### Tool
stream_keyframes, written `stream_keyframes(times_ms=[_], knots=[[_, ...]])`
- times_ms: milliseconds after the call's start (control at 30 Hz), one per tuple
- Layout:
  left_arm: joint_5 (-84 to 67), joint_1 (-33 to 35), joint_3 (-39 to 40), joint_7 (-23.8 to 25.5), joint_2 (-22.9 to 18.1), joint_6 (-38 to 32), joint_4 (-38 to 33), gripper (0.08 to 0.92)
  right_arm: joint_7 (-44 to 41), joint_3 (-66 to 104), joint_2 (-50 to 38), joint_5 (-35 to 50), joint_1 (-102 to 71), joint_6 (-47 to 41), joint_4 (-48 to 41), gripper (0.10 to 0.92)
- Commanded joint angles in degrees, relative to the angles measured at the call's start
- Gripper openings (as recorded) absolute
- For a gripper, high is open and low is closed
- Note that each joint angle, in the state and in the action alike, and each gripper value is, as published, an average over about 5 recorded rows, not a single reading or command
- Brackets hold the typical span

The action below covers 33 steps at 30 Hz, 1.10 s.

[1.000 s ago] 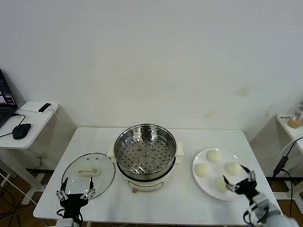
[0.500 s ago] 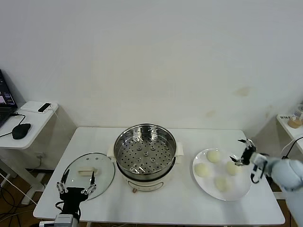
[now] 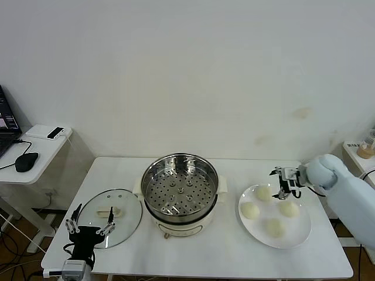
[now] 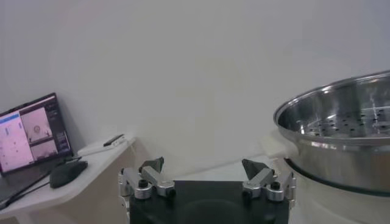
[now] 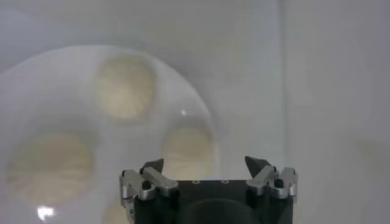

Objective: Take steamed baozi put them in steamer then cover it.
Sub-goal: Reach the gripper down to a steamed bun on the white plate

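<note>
Four cream-white baozi lie on a white plate (image 3: 297, 230) at the right: the far one (image 3: 263, 192), the right one (image 3: 287, 208), the left one (image 3: 250, 210) and the near one (image 3: 273, 228). My right gripper (image 3: 283, 182) is open and empty, hovering over the plate's far side between the far and right baozi. Its wrist view (image 5: 206, 164) shows a baozi (image 5: 189, 151) just ahead of the jaws. The steel steamer (image 3: 180, 193) stands empty at mid-table. The glass cover (image 3: 110, 209) lies flat to its left. My left gripper (image 3: 89, 225) is open by the cover's near edge.
A side table (image 3: 41, 146) at the far left carries a mouse (image 3: 26, 161) and a laptop (image 4: 27, 140). The left wrist view shows the steamer's rim (image 4: 341, 122) close by. A small shelf (image 3: 363, 153) stands past the table's right edge.
My right gripper swung from the plate's near right side to its far edge, above the baozi. My left gripper shifted slightly left near the cover.
</note>
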Motion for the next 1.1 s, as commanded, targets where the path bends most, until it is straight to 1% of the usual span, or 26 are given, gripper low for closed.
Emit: stream_keyframes(times_ms=[33, 167, 500, 667, 933, 1033, 1100], knots=[[0.18, -0.38, -0.72, 0.74, 0.21, 0.2, -0.13, 0.823, -6.34, -15.77, 3.14, -1.04, 12.16, -0.53, -7.83, 0.823], [0.2, -0.59, -0.8, 0.84, 0.21, 0.2, -0.01, 0.823, -4.98, -15.61, 3.82, -2.15, 11.16, -1.31, -8.57, 0.823], [0.42, -0.43, -1.14, 1.75, 0.5, 0.01, -0.14, 0.823, -1.6, -13.86, 7.8, -3.89, 10.02, -1.48, -14.27, 0.823], [0.8, -0.16, -0.82, 2.87, 0.44, -0.18, -0.45, 0.823, -0.52, -13.01, 9.1, -4.24, 9.6, -1.41, -15.57, 0.823], [1.22, -0.15, -0.46, 3.01, 0.38, -0.34, -1.02, 0.823, 0.68, -11.82, 10.57, -4.9, 8.47, -1.7, -16.89, 0.822], [1.21, -0.05, -0.49, 2.95, 0.39, -0.34, -1.23, 0.823, 0.8, -11.62, 10.64, -4.78, 8.19, -1.81, -16.83, 0.808], [1.21, 0.0, -0.5, 2.91, 0.39, -0.36, -1.3, 0.823, 0.81, -11.6, 10.58, -4.52, 8.05, -1.9, -16.63, 0.785]])
